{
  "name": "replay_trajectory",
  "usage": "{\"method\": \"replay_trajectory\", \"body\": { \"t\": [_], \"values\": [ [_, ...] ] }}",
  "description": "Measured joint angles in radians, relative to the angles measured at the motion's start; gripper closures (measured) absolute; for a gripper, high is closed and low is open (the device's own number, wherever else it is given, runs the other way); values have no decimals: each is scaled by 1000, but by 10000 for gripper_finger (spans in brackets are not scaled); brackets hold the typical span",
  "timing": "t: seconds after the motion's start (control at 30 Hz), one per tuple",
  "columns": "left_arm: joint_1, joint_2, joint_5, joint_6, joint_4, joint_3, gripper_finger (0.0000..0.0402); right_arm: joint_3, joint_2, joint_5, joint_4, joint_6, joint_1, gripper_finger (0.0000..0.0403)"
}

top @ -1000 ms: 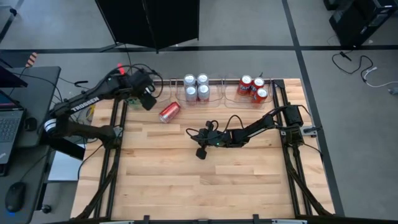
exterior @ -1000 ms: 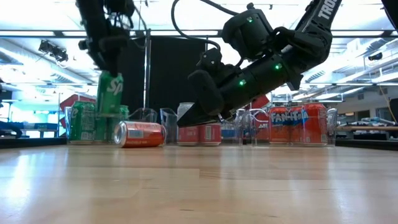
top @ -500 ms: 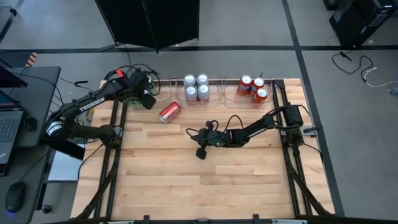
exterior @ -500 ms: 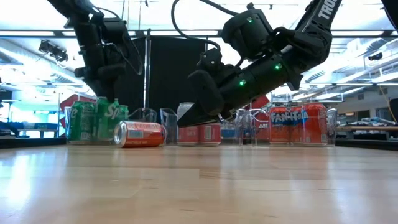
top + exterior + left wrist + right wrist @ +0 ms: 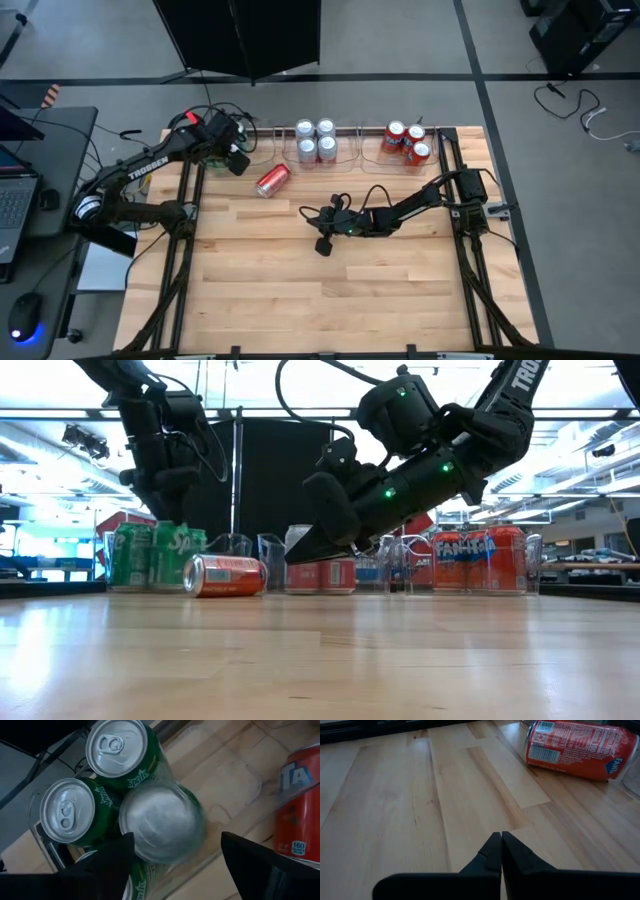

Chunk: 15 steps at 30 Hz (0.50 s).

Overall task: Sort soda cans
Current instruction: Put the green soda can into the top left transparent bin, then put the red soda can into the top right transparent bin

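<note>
1. Our left hand [image 5: 236, 152] hangs right over the green cans [image 5: 155, 555] in the clear tray [image 5: 240, 780] at the worktop's [image 5: 330, 290] far left corner. Its fingers [image 5: 107, 865] are spread around one upright green can [image 5: 162, 822], not pinching it.
2. The lone red can [image 5: 272, 180] lies on its side just beside that tray, long axis slanting across the worktop, printed side facing the low camera.
3. Our right hand [image 5: 498, 845] is clenched on nothing, mid-worktop, well apart from the red can.
</note>
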Motion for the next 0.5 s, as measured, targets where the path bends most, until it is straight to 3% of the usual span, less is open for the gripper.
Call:
{"method": "replay_trajectory", "body": {
  "t": [0.3,0.5],
  "values": [
    [0,0,-3,63,-6,4,92,0,0,0,0,0,0,403],
    [0,0,22,127,-66,109,94,0,0,0,0,0,0,403]
  ]
}}
